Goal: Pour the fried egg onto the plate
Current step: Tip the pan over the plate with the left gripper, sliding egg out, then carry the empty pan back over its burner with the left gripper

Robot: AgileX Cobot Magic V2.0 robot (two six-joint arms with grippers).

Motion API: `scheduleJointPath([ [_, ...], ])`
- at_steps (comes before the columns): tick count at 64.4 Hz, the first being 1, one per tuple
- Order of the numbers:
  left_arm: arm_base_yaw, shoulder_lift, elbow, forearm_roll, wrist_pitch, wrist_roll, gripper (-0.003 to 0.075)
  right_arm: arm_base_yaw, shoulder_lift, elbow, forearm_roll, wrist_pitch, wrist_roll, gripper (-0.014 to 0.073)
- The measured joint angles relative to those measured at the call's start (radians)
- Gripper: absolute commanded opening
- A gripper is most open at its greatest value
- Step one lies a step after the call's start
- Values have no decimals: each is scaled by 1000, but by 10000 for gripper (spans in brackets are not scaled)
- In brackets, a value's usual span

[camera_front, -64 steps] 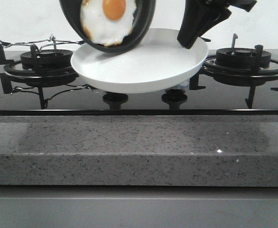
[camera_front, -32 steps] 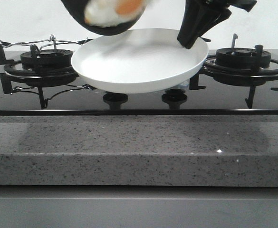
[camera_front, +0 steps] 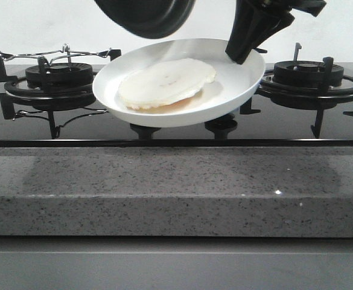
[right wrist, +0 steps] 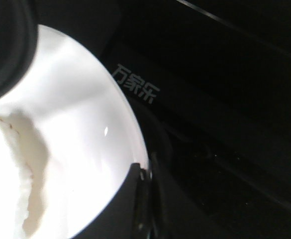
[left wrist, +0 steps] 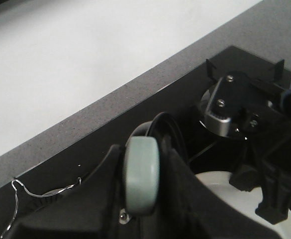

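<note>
So that the fried egg could be caught, the plate was held tilted above the stove, its rim clamped by the right hand; the egg lay on it, yolk down. The left hand's grip was on the frying pan.

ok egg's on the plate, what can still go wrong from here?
1. The plate is held off the stove by the right gripper at one rim edge and tilts down toward the left; the fried egg could slide that way.
2. The frying pan, held by the left gripper, hangs just above the plate's far rim; lowering it carelessly could knock the plate.
</note>
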Motion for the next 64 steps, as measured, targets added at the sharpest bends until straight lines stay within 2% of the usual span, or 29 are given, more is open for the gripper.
scheduleJointPath([
  [7, 117, -13, 0, -142, -33, 2, -19, 0, 0, 0, 0, 0, 0, -67],
  [13, 265, -16, 0, -381, -75, 86, -19, 0, 0, 0, 0, 0, 0, -67],
  [28, 642, -13, 32, -1088, -91, 455, -19, 0, 0, 0, 0, 0, 0, -67],
  [33, 798, 15, 54, -1354, -44, 590, -19, 0, 0, 0, 0, 0, 0, -67],
  [39, 925, 67, 78, -1574, 31, 692, -19, 0, 0, 0, 0, 0, 0, -67],
  [51, 1108, 207, 106, -1873, 144, 780, -19, 0, 0, 0, 0, 0, 0, -67],
  [57, 1154, 283, 106, -1963, 160, 789, -19, 0, 0, 0, 0, 0, 0, -67],
  [64, 1179, 356, 106, -1996, 162, 792, -19, 0, 0, 0, 0, 0, 0, -67],
])
